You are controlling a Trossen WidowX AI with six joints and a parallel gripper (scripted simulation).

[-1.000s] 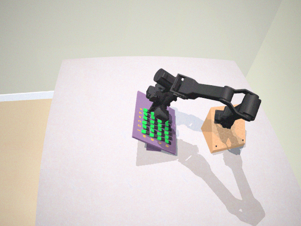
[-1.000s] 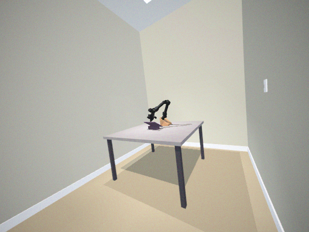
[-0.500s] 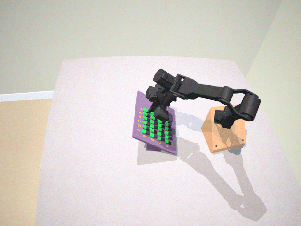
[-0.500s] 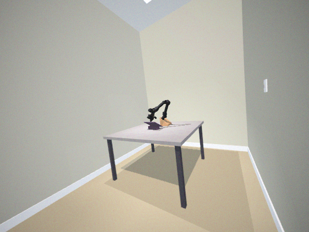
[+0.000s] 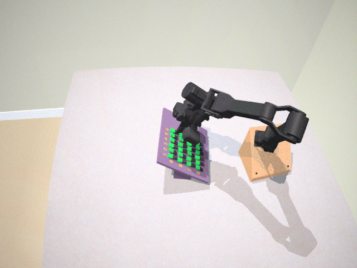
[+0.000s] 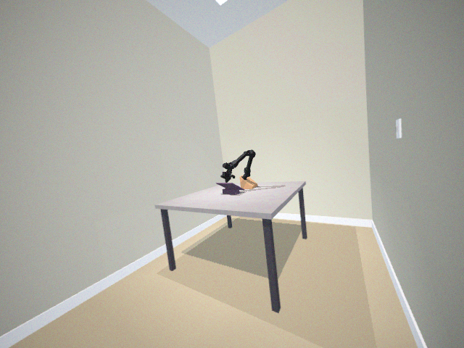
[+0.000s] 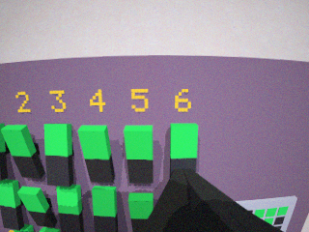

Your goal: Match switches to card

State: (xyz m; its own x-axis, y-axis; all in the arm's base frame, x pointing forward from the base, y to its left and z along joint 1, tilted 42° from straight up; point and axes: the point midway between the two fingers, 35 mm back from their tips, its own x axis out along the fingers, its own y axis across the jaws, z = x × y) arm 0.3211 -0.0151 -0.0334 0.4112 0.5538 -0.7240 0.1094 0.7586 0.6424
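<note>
The purple panel [image 5: 166, 118] [image 6: 230, 190] [image 7: 241, 97] carries rows of green and dark grey switches. My gripper [image 5: 176, 132] [image 6: 226, 181] [image 7: 182, 176] is shut and empty. Its tip is at the dark nearer half of the far-row switch under label 6 [image 7: 184, 140]; whether it touches is unclear. The switch under label 5 [image 7: 138, 142] stands just left of it in the wrist view. The gripper hides the column 6 switches behind it. The small card [image 7: 292, 205] shows at the wrist view's lower right, with green squares and a dark one; its left part is covered.
The orange base block [image 5: 247, 149] [image 6: 247, 183] carries the arm at the near side of the panel. The pale table [image 5: 115, 216] [image 6: 209, 202] lies under both. Neighbouring switches stand close together to the left of the fingertips in the wrist view.
</note>
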